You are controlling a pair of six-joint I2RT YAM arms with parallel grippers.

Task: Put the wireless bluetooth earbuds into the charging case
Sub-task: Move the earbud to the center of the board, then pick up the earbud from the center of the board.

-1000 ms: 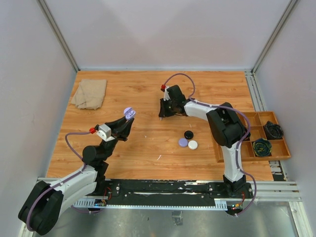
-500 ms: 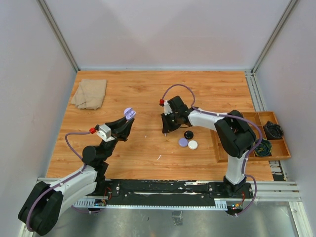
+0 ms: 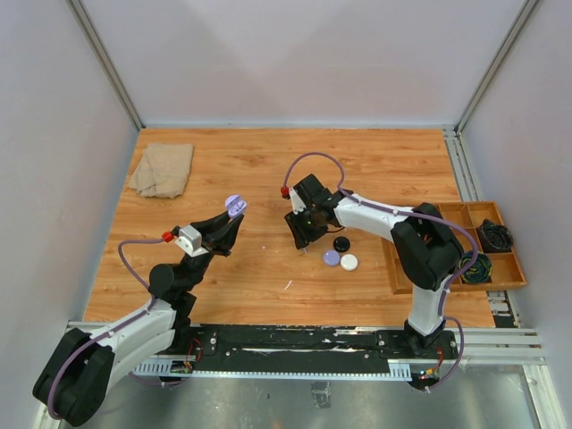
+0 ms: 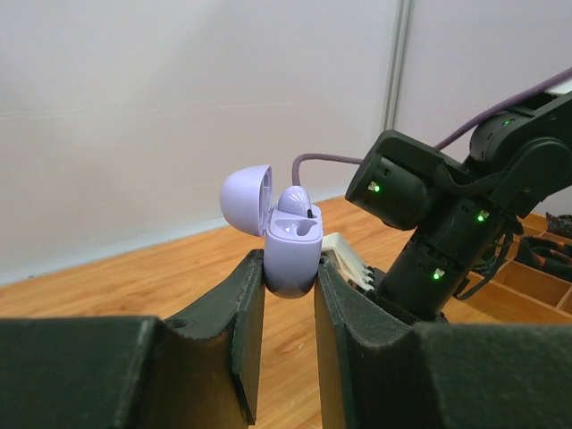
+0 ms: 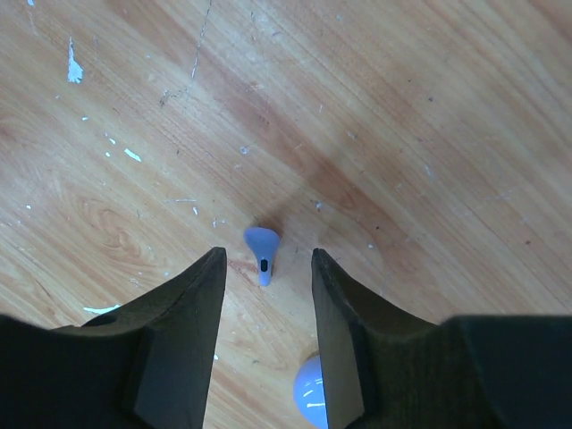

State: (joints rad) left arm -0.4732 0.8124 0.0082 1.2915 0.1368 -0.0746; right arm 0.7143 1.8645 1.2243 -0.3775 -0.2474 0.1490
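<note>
Between right fingers (image 5: 183, 322), pale earbud (image 5: 260, 254); cropped round case (image 5: 308, 404), perhaps.

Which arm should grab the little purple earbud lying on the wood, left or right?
Right. The right end effector hangs open just over the earbud, a finger either side. The left end effector is busy, shut on the open purple case.

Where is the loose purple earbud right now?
Right wrist view: the purple earbud lies on the wooden table between the open fingers of the right hand, touching neither, with a pale round case nearer the camera.
</note>
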